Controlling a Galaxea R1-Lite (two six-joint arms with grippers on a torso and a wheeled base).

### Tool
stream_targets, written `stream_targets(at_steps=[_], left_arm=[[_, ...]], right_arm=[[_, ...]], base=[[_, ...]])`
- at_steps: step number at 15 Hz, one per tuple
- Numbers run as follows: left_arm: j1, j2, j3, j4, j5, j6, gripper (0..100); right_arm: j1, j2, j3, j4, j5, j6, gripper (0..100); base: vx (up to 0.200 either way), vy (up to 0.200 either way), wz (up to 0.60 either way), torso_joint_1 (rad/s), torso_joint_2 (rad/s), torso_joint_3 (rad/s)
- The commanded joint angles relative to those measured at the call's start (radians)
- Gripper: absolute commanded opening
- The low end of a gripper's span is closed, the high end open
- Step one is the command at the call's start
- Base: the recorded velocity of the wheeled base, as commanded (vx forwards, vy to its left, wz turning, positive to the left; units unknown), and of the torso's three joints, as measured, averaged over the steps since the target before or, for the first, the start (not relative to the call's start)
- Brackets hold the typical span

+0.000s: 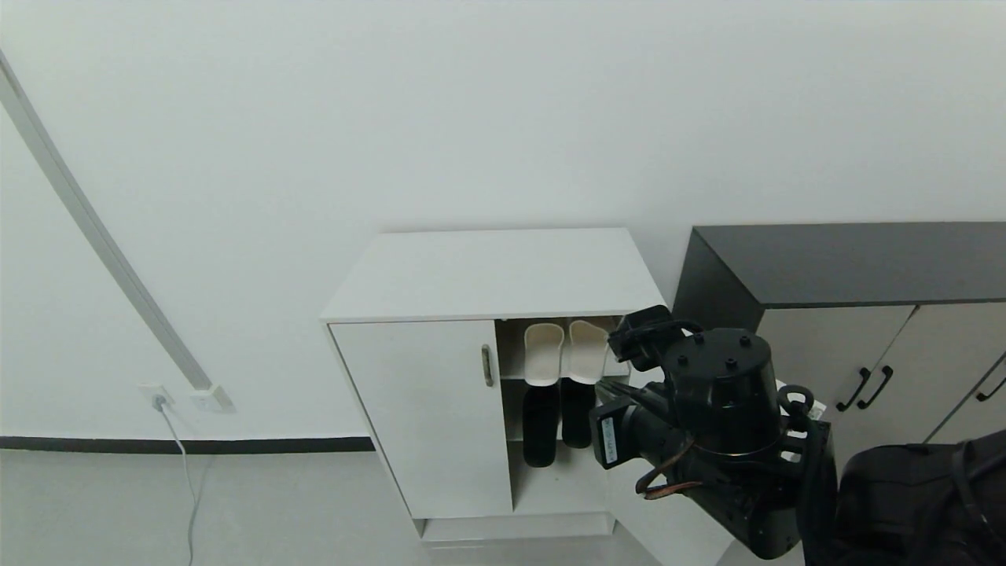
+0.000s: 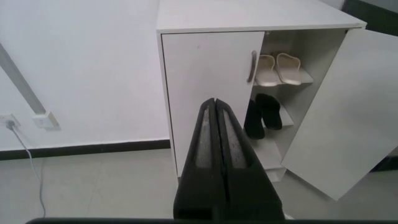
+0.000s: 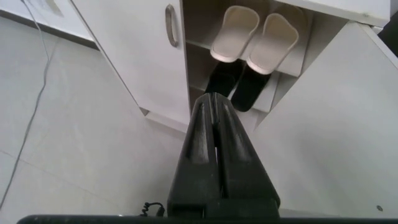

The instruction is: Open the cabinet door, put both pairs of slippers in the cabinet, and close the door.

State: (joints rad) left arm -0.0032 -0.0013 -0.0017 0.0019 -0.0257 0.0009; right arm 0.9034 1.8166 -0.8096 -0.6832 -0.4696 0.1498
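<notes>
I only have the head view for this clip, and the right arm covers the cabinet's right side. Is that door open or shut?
Observer: Open. The left wrist view shows the right door swung wide, clear of the cabinet.
Operator: Is the right claw holding anything?
Observer: No. The right claw is shut and empty, pointed toward the open compartment.
Operator: And the left one?
Observer: The left claw is shut and empty too, pointed toward the closed left door.
</notes>
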Motion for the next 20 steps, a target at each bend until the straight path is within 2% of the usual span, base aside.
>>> stream_targets(at_steps=[1,7,11,16,17,20], left_arm=[[0.000,0.001,0.000,0.000,0.000,0.001,0],[0.000,0.001,0.000,0.000,0.000,0.001,0],[0.000,0.001,0.000,0.000,0.000,0.001,0],[0.000,0.001,0.000,0.000,0.000,0.001,0],[0.000,0.001,0.000,0.000,0.000,0.002,0],[0.000,0.001,0.000,0.000,0.000,0.002,0]], right_arm=[[0.000,-0.002,0.001,-0.001,0.000,-0.001,0],[-0.015,0.000,0.001,-0.001,0.000,-0.003,0],[-0.034,0.000,0.001,-0.002,-0.001,-0.015,0],[-0.052,0.000,0.003,-0.016,-0.001,-0.030,0],[-0.057,0.001,0.001,-0.026,-0.001,-0.030,0],[-0.129,0.023,-0.033,-0.032,0.020,-0.038,0]], base=[[0.000,0.000,0.00,0.000,0.00,0.000],[0.000,0.000,-0.60,0.004,0.00,0.002],[0.000,0.000,0.00,0.000,0.00,0.000],[-0.200,0.000,0.00,0.005,0.00,-0.001],[0.000,0.000,0.00,0.000,0.00,0.000],[0.000,0.000,0.00,0.000,0.00,0.000]])
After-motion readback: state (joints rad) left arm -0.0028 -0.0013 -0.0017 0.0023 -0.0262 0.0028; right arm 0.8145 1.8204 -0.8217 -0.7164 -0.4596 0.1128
